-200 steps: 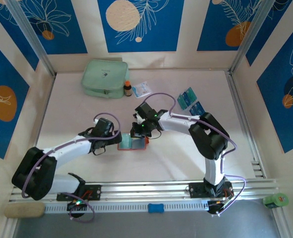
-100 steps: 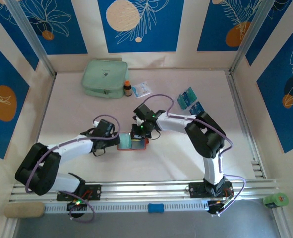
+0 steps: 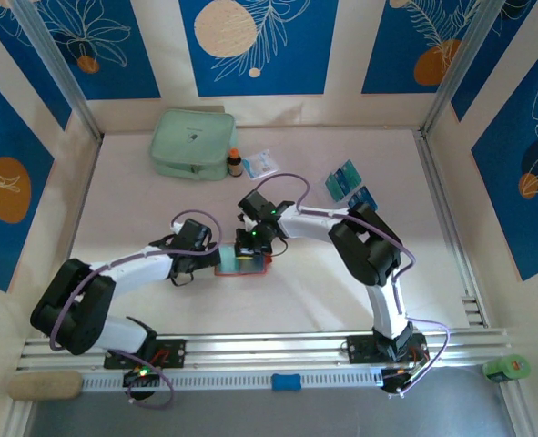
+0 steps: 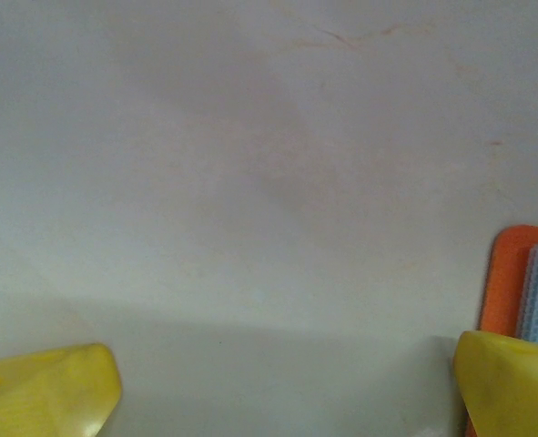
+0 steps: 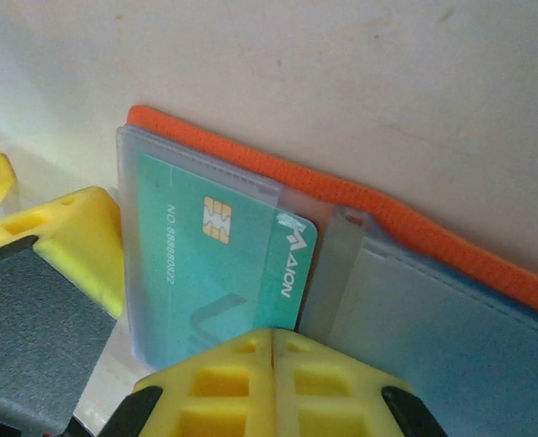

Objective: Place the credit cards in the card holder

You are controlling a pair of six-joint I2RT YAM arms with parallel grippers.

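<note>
Top external: card holder (image 3: 243,265) lies open mid-table (image 3: 132,191). My left gripper (image 3: 212,261) is at its left edge, my right gripper (image 3: 251,244) over it. Spare credit cards (image 3: 346,185) lie toward the far right corner.
Left wrist: my fingers (image 4: 45,393) are spread wide, the holder's orange corner beside the right one.
Right wrist: my jaws are pressed together. A teal card (image 5: 218,264) sits in the clear pocket.

I am working in a robot lab cell: blue leaf-print panels (image 3: 255,45) are walling my white table (image 3: 141,196), an aluminium rail (image 3: 278,347) is carrying my bases (image 3: 393,350) at the frame's bottom.
</note>
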